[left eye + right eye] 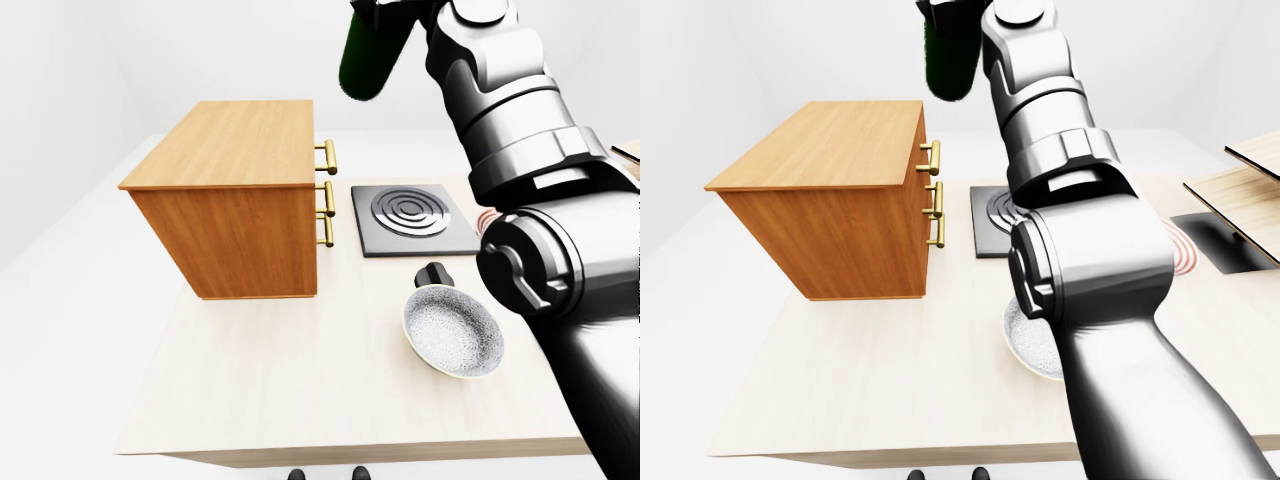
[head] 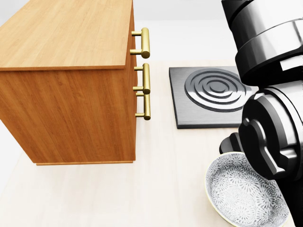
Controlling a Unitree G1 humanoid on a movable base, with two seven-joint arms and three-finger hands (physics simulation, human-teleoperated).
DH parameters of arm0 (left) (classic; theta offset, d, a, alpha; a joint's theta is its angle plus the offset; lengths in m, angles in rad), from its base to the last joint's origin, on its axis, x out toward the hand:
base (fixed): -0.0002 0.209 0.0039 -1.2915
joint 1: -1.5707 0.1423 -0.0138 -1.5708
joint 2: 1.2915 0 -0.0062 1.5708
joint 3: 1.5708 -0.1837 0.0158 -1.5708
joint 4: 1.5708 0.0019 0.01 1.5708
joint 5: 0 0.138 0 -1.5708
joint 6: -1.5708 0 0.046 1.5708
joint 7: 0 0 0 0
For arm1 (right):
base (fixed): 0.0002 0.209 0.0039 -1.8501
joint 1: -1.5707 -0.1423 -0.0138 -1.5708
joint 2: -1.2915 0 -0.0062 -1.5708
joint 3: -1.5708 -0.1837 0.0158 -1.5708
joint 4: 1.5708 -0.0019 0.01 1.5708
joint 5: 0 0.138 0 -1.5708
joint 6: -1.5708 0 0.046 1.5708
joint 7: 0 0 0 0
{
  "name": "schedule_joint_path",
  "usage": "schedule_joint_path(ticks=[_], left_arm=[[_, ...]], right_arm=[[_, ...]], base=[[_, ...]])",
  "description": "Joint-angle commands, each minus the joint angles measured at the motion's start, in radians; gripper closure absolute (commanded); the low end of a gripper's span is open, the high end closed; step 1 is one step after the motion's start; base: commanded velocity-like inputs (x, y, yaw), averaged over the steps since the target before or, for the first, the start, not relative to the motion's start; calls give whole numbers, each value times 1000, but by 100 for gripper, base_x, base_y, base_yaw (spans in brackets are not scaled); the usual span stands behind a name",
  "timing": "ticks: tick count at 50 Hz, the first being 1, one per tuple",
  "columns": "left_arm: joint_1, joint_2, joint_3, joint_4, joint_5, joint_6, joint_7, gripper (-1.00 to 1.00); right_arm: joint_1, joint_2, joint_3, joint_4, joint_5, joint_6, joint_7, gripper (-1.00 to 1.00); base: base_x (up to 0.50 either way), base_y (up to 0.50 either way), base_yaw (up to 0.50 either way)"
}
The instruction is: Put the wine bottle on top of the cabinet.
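From my station, the left-eye view gave me the clearest look at the wine bottle: a dark green body held high in the air at the top of the frame, above the table and to the right of the cabinet, not over its top. The right hand sat at the frame's upper edge with its dark fingers wrapped round the bottle's upper part, though most of the hand was cropped, so I could only say they appeared pressed against the glass. The right-eye view showed the same bottle just left of the raised forearm, again above and right of the cabinet's wooden top.

The head view showed none of that. There the bottle and hand were out of frame, and the right arm filled the right side as a large glossy black and silver mass, hiding part of the hob plate and the black knob. It did give me the closest look at the cabinet's brass handles and the patterned bowl at lower right.

Only the right-eye view showed wooden boards at the far right of the table. I saw no left hand in any view.
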Motion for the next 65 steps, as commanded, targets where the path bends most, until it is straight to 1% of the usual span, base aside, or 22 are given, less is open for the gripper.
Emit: schedule_joint_path(ticks=[1, 13, 19, 27, 33, 34, 37, 44, 46, 65], left_arm=[[-1, -3, -7, 1, 7, 0, -1, -100], [-1, 0, 0, 2, 1, 0, -1, -100], [2, -3, 3, 1, 1, 0, -3, -100], [5, -1, 10, 5, -3, 0, -6, -100], [4, -1, 8, 5, -1, 0, -5, -100], [7, -4, 6, 7, 4, 0, -9, -100], [8, -6, 8, 10, 6, 0, -13, -100], [6, -4, 10, 8, 1, 0, -9, -100], [7, -6, 8, 8, 3, 0, -9, -100], [8, -8, 9, 6, 4, 0, -14, -100]], right_arm=[[-58, 50, -1, 0, -12, 0, 49, 96], [-83, 113, 12, -1, -11, 0, 99, 96], [-75, 145, 26, 1, -23, 0, 124, 96], [-50, 174, 33, 9, -43, 0, 142, 95], [-53, 194, 34, 12, -50, 0, 163, 95], [-51, 205, 45, 11, -59, 0, 182, 95], [-44, 220, 51, 10, -70, 0, 197, 95], [-43, 248, 50, 6, -75, 0, 224, 95], [-44, 255, 55, 5, -79, 0, 239, 95], [-25, 293, 61, 2, -87, 0, 269, 95]], base=[[-1, 0, 0], [0, 0, 0], [0, 0, 0], [0, 0, 0], [0, 0, 0], [0, 0, 0], [0, 0, 0], [0, 0, 0], [0, 0, 0], [0, 0, 0]])
